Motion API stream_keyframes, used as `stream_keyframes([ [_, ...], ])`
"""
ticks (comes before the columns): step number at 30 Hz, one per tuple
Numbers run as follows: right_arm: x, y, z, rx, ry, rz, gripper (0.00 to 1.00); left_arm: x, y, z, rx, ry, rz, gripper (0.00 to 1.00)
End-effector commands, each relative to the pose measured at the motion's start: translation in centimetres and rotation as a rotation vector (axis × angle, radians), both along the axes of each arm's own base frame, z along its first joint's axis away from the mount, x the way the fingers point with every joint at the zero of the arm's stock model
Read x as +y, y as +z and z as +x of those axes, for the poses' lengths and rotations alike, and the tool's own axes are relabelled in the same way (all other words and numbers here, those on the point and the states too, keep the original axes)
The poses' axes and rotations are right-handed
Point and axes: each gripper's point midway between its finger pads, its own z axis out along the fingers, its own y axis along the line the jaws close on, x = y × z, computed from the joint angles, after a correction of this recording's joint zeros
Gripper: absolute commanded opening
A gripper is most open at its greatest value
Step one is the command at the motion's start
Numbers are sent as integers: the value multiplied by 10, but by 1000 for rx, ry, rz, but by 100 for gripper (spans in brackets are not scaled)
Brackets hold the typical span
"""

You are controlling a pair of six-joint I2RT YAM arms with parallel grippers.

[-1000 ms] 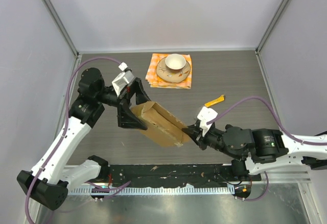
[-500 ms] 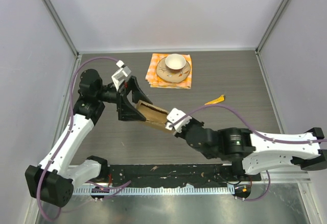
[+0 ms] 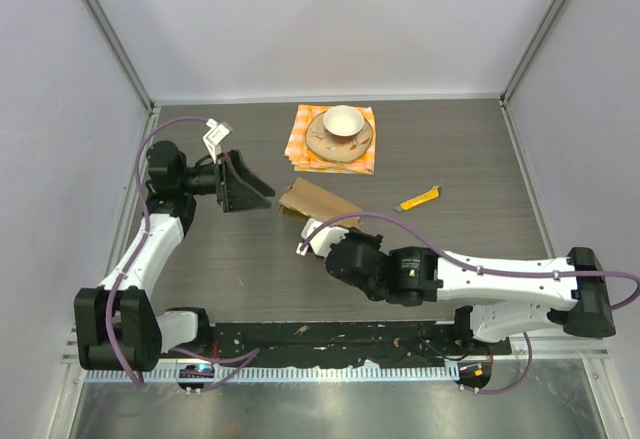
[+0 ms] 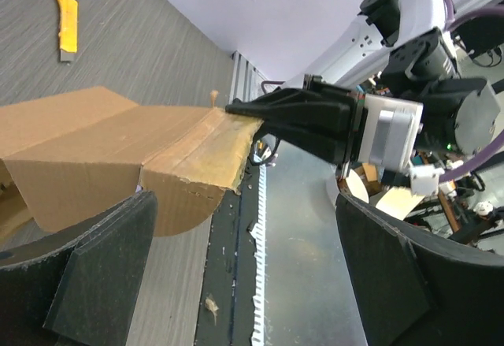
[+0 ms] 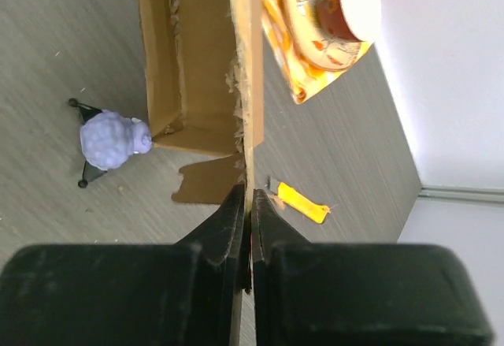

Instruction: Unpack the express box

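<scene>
I hold the express box in the air above the middle of the dark wood grain surface, just in front of the orange checkered cloth [image 3: 300, 149]. My right tool [image 5: 247, 200] is clenched on one thin cardboard wall of the box, while my left tool [image 3: 255, 191] stands spread wide and empty just beside it. A small lavender figure [image 5: 114, 141] lies by the box's open end.
</scene>
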Motion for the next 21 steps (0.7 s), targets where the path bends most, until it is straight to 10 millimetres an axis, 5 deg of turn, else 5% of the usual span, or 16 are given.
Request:
stream_keyframes([
  [1,18,-2,-6,41,75,45,1,8,8,-22,-50,-169,8,100],
  [6,33,-28,-4,260,133,76,1,8,-4,-27,-75,-166,4,100],
  [8,24,-35,18,330,84,107,1,8,-4,-26,-86,-161,4,100],
  [13,40,-43,25,388,183,67,1,9,0,-30,-139,-166,6,100],
  [21,58,-24,39,485,280,75,1,8,14,-36,-345,-170,9,100],
])
